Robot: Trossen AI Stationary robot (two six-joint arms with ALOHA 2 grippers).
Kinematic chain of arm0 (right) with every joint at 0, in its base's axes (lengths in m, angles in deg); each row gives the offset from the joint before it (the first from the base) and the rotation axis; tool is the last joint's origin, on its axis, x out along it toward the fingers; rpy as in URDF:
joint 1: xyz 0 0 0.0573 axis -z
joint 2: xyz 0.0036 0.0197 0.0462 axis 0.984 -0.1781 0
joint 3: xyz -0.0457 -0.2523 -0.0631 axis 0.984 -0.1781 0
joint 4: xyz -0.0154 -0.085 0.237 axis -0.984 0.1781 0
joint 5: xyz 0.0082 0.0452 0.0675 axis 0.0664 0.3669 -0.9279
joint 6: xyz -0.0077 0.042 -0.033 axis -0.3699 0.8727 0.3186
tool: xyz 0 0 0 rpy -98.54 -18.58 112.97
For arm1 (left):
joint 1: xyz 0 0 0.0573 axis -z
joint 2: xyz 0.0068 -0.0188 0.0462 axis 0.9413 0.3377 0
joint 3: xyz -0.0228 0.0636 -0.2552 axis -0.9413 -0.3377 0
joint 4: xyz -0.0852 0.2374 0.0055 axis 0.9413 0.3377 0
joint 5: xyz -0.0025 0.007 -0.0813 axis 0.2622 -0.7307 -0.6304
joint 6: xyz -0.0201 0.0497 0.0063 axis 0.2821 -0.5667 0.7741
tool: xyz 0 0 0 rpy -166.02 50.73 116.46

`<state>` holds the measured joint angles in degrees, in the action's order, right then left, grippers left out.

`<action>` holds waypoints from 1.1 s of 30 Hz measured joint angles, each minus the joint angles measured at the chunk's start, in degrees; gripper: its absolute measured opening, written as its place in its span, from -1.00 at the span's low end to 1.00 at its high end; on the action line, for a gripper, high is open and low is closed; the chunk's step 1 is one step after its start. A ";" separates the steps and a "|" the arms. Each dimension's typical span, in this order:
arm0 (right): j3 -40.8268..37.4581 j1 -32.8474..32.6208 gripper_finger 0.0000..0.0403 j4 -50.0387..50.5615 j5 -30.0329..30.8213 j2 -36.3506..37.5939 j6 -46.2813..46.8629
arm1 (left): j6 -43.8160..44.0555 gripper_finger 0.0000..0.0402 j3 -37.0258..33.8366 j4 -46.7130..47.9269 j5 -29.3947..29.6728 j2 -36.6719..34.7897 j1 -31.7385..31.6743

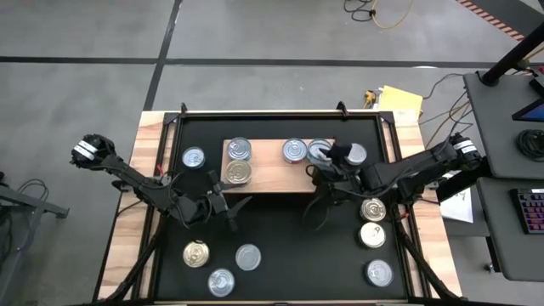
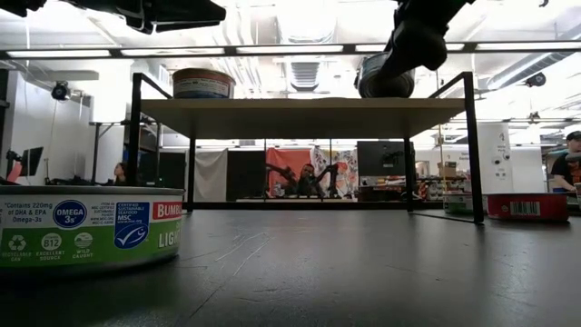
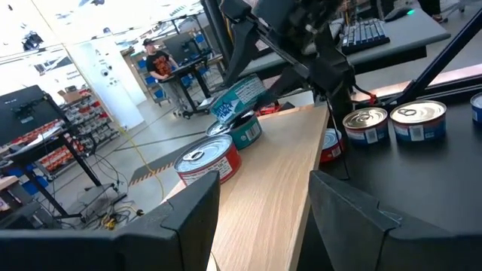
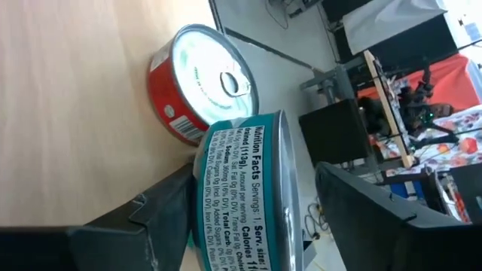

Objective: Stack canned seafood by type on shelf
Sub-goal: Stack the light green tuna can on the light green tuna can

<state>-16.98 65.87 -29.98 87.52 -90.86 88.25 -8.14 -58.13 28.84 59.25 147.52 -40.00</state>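
Task partly done; wooden shelf [image 1: 276,177] at upper centre of high view carries two tins at left end, red-label tin [image 4: 202,81] and others at right end; eight tins loose on black desk mat [image 1: 280,246]; right hand [image 4: 252,207] grasps teal-label tin [image 4: 245,196], tilted, just above shelf's right end beside red-label tin; left hand [image 1: 223,202] released, empty, below shelf's left end.

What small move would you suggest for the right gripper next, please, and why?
Probably lower and level the teal-labelled can. The right gripper holds it tilted above the wooden shelf, beside a red-labelled can, so it seems not yet seated. The left gripper waits open near the shelf's front edge.
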 joint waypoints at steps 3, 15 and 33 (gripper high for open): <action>0.07 0.87 0.34 0.07 -2.13 0.00 0.05 | 0.07 -0.05 0.00 0.24 0.00 0.00 0.00; 0.16 5.32 0.40 0.28 -9.00 0.00 1.67 | 1.16 -0.05 0.00 1.60 -0.02 0.00 0.00; 0.16 8.78 0.68 0.47 -11.71 1.65 3.54 | 1.60 -0.05 0.00 2.13 -0.02 0.00 0.00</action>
<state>-16.82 74.65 -29.51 75.81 -89.21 91.78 -6.55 -58.13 30.97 59.23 147.52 -40.00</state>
